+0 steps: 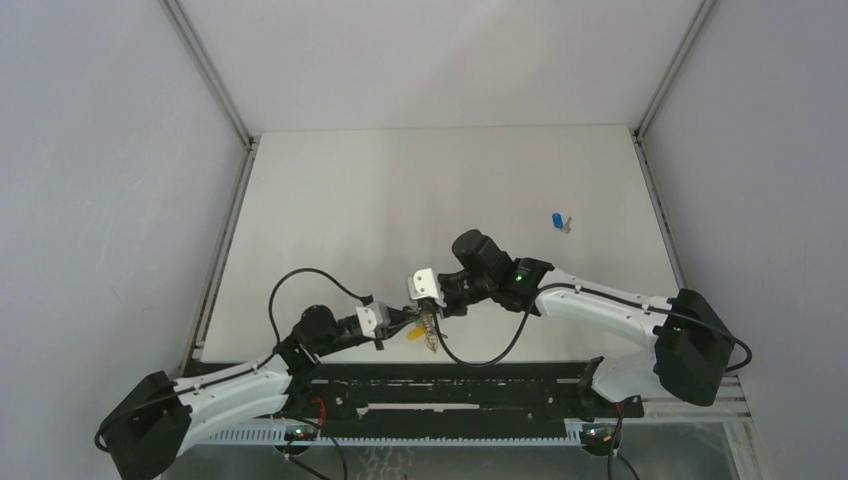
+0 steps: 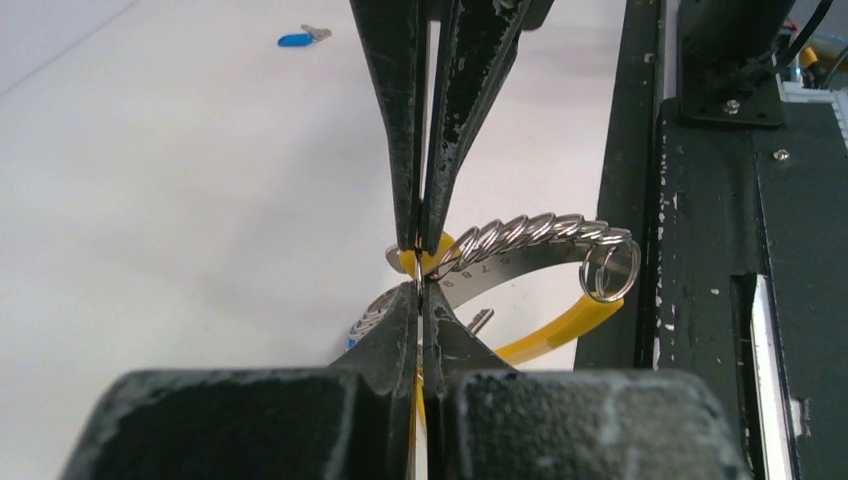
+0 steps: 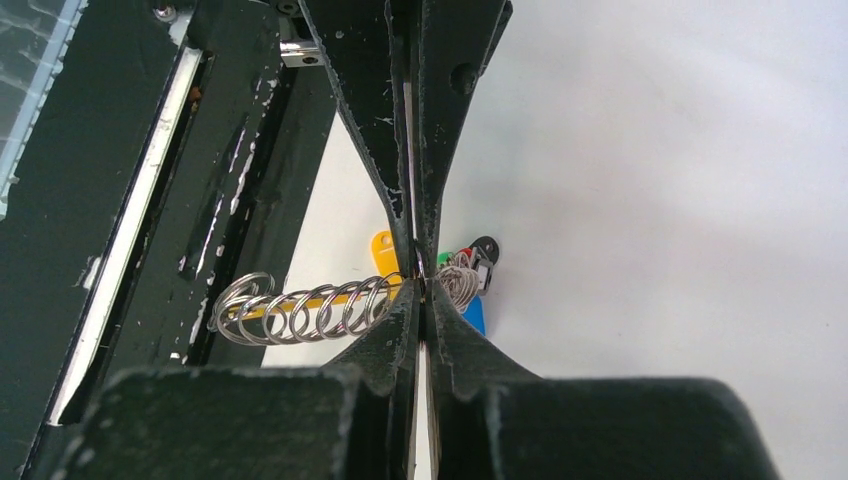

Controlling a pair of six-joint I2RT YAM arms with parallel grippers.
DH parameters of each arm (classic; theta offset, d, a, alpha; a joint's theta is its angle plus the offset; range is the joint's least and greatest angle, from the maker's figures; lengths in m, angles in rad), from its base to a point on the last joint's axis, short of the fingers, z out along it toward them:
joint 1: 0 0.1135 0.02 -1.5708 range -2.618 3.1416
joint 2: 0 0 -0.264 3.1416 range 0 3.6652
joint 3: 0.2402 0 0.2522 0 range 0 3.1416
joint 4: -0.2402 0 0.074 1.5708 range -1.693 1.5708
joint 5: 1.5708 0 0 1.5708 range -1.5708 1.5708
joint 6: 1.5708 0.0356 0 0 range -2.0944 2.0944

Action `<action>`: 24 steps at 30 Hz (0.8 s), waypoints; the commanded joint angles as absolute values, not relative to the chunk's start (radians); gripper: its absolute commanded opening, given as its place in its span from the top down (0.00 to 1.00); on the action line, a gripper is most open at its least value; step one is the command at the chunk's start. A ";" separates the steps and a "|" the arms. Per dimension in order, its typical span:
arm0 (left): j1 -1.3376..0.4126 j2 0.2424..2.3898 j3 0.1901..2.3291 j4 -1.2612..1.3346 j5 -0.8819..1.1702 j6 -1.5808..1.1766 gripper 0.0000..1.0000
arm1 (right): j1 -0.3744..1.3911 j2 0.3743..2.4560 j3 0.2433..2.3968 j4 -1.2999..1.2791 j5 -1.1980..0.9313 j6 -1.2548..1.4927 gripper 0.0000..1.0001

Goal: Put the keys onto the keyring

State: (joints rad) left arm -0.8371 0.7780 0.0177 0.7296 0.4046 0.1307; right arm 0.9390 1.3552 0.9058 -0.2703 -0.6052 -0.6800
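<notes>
Silver rings of the keyring [image 3: 300, 310] hung in a coiled row between the two arms, low over the white bench [image 1: 400, 190]. The right gripper [image 3: 420, 285] was clamped shut on the keyring, at the end of the coil where the bunch of green, red, blue and black capped keys [image 3: 468, 270] hung. The left gripper [image 2: 420, 275] met the keyring from the other side, its jaws shut on its thin wire in front of the cap of the yellow key [image 2: 408, 262], which touched the coil. The blue key [image 1: 558, 221] lay flat on the bench, well apart from the keyring, farther back and to its right.
</notes>
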 commanded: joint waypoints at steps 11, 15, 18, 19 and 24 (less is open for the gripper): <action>-0.822 0.816 0.021 0.982 0.450 0.067 1.00 | 0.866 1.258 0.815 -0.002 -0.778 -0.541 1.00; -0.822 0.836 0.026 0.992 0.449 0.062 1.00 | 0.869 1.257 0.807 0.031 -0.797 -0.521 1.00; -0.822 0.843 0.029 0.992 0.448 0.063 1.00 | 0.868 1.255 0.802 0.057 -0.815 -0.503 1.00; -0.822 0.845 0.030 0.992 0.447 0.063 1.00 | 0.866 1.252 0.796 0.073 -0.821 -0.494 1.00; -0.822 0.846 0.028 0.992 0.439 0.064 1.00 | 0.859 1.247 0.785 0.115 -0.834 -0.467 1.00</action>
State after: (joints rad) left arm -0.8215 0.8501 0.0116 0.9054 0.4263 0.0776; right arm 0.8642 1.2758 0.7906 0.0166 -0.7910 -0.5072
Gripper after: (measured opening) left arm 0.008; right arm 0.002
